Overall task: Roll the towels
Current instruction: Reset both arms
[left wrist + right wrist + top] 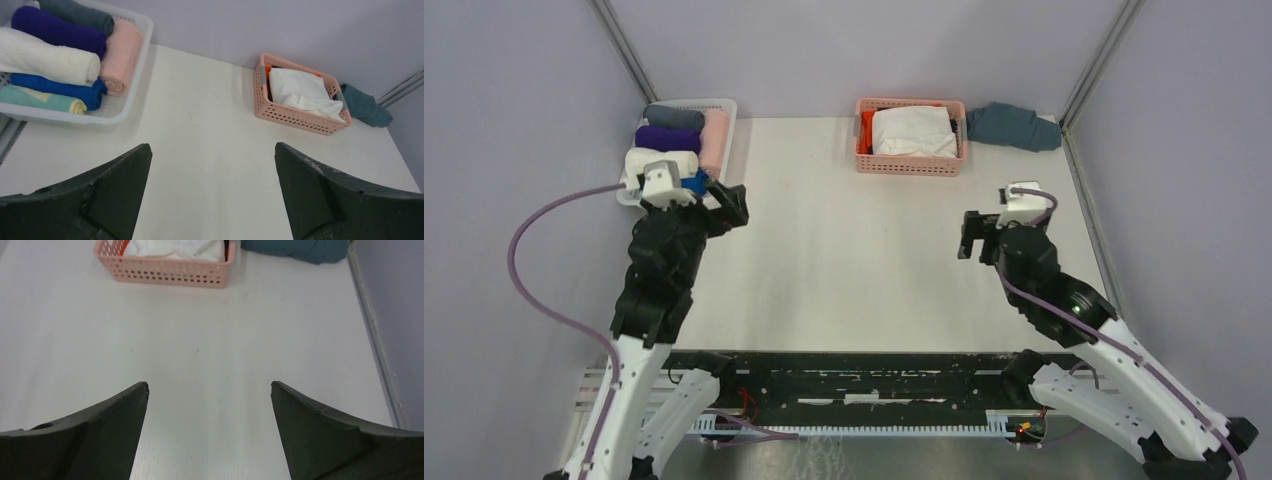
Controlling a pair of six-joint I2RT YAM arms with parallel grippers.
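Two rolled towels lie side by side in a white tray (727, 108) at the far left. The deep purple towel (668, 137) (57, 30) is behind the cream-white towel (659, 160) (47, 57). My left gripper (734, 205) (212, 150) hovers open just right of the tray's near corner, with only bare table between its fingers. My right gripper (977, 234) (210, 386) is open too, over the right half of the table, and holds nothing.
The tray (127, 100) also holds grey, pink, blue and teal-yellow rolls. A pink basket (911, 165) (165, 274) at the back centre holds a bright white cloth over orange fabric. A teal-grey cloth (1014, 126) (300, 249) lies to its right. Walls close in on three sides.
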